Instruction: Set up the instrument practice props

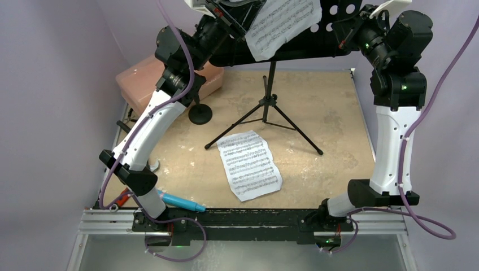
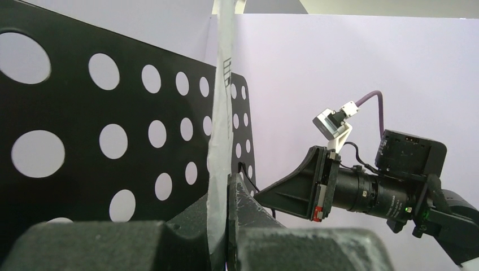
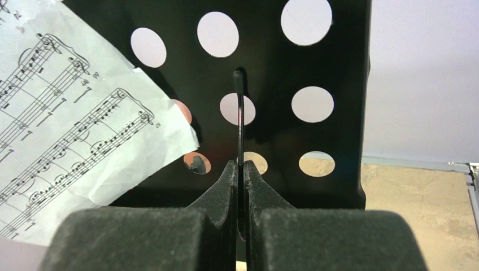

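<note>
Music stand (image 1: pixel 270 93) is upright on its three legs at the middle of the table (image 1: pixel 333 130), its pole vertical. Its holed desk (image 1: pixel 316 42) is raised at the far side and runs left to right between the two arms.

One sheet of music (image 1: pixel 282 25) lies against the desk face, skewed, with its long axis slanting from upper left to lower right. The left gripper (image 2: pixel 226 192) is closed on that sheet's edge (from the left wrist the paper shows edge-on, running straight up from between the pads). In the right wrist view the page's corner reaches across the desk's left half.

The right gripper (image 3: pixel 240 169) is closed tight on a thin black rod (image 3: pixel 239 90), which stands up in front of the desk.

A second sheet (image 1: pixel 249 165) lies flat on the table just in front of the tripod legs, its long axis running from far left to near right.

The small mic stand (image 1: pixel 200 114) is left of the tripod, beside a pink box (image 1: pixel 141 82). The blue microphone (image 1: pixel 182 201) lies at the near edge by the left arm's base, lengthwise left to right.
</note>
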`<state>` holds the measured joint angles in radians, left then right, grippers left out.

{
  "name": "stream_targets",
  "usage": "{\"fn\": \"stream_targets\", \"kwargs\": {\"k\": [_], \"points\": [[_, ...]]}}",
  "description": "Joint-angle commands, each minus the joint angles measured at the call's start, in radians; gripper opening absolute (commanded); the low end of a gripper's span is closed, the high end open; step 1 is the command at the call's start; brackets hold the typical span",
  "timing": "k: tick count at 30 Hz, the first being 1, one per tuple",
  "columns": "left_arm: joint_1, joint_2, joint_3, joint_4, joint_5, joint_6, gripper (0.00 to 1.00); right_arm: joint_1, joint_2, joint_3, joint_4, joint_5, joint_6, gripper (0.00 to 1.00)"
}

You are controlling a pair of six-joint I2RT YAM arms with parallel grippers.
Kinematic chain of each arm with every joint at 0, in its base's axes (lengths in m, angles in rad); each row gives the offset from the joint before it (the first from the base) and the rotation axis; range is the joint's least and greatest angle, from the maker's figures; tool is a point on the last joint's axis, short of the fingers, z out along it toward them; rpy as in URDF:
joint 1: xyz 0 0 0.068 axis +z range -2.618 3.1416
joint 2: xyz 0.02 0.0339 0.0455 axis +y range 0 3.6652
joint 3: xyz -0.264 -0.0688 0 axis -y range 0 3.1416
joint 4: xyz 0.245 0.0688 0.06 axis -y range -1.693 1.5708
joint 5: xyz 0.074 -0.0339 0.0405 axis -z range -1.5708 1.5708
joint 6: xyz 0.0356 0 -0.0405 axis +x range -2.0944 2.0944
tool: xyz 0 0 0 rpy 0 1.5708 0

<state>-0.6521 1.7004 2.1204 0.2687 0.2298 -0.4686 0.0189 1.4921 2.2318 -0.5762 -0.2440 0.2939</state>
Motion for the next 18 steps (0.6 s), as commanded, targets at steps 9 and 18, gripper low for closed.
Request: {"fn": "stream_targets", "kwargs": {"k": [9,18], "points": [[-0.016,0.023,0.046,0.044,0.006,0.096,0.00,-0.002,-0.075,-0.037,0.077,-0.070,-0.003,0.00],[-0.024,0.036,0.047,0.090,0.012,0.082,0.00,-0.002,-0.095,-0.049,0.107,-0.089,0.006,0.00]]}}
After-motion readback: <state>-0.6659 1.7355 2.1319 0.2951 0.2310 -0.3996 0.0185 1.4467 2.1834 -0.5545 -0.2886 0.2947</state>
